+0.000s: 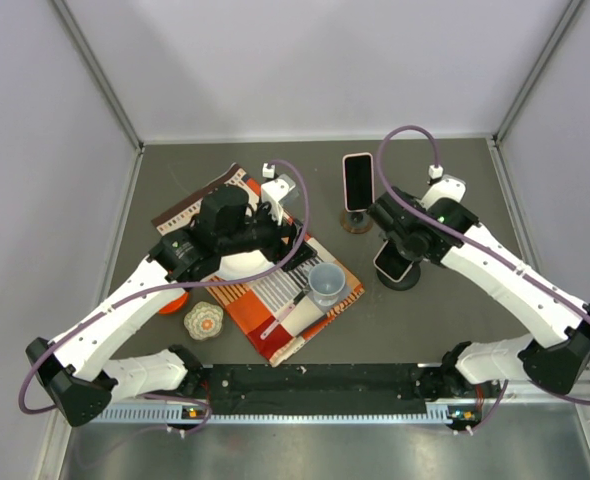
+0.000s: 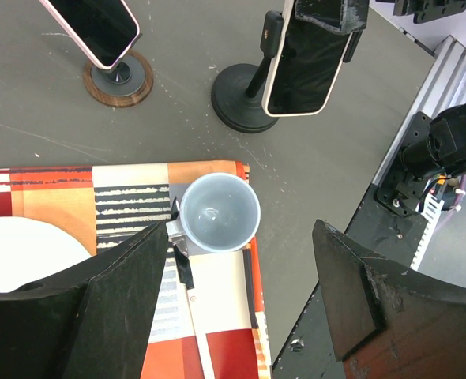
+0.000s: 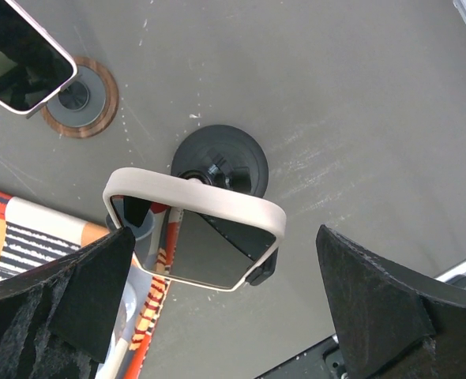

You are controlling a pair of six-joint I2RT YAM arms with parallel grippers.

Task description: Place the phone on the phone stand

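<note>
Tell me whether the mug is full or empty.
Empty. The left wrist view looks straight down into the mug and shows only its bare bottom.

A grey cup (image 2: pixel 219 212) and white plate (image 2: pixel 20 257) sit on a striped orange cloth (image 2: pixel 130 201).

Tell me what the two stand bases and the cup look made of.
Brown-rimmed stand base: a wood-grain ring around a matte grey disc, so wood or veneer. Black stand base: uniformly dark with a faint sheen, likely plastic or painted metal. Cup: pale blue-grey, smooth with soft highlights inside, probably glazed ceramic, though plastic cannot be ruled out.
</note>
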